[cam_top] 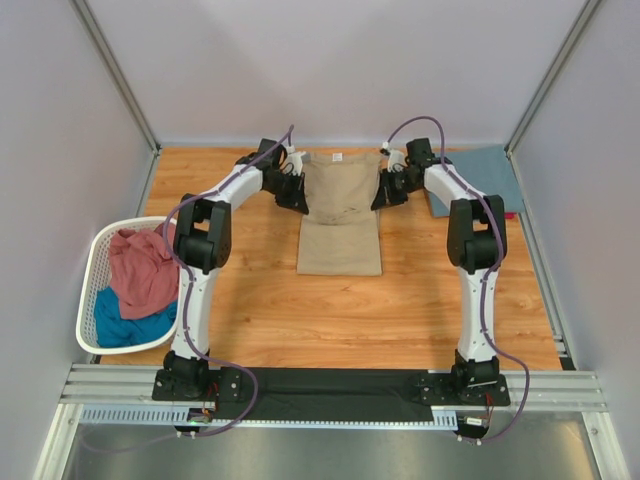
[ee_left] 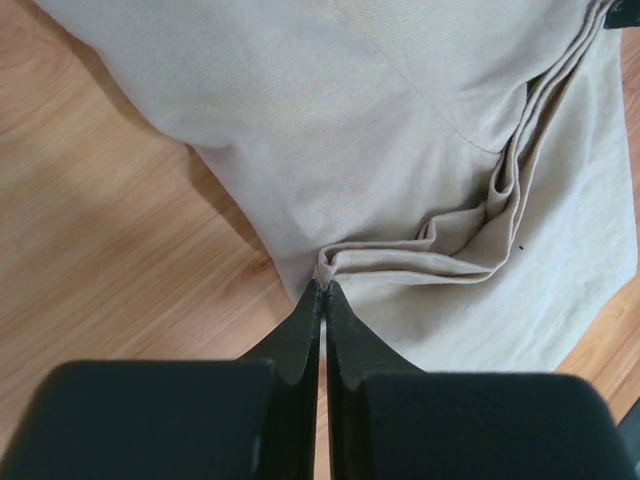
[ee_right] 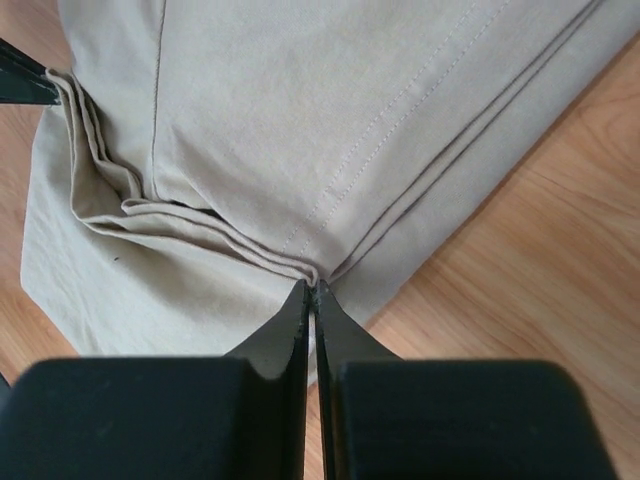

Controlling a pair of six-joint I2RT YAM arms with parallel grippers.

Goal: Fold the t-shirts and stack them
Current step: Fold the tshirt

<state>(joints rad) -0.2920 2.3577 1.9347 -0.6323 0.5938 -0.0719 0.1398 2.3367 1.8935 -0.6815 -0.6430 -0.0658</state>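
Two grips hold the tan t-shirt point(cam_top: 340, 225): the left gripper point(ee_left: 322, 287) is clamped on its left edge, the right gripper point(ee_right: 313, 287) on its right edge (cloth bunched in folds at both). It lies toward the wooden table's point(cam_top: 400, 310) far side.

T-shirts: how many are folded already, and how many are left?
Two look done: a blue t-shirt lies flat at the far right, a red one under it. In hand: the tan t-shirt, sides folded in, with the left end effector and right end effector each pinched shut on an edge. Left: a pink t-shirt and a teal t-shirt crumpled in the white basket.
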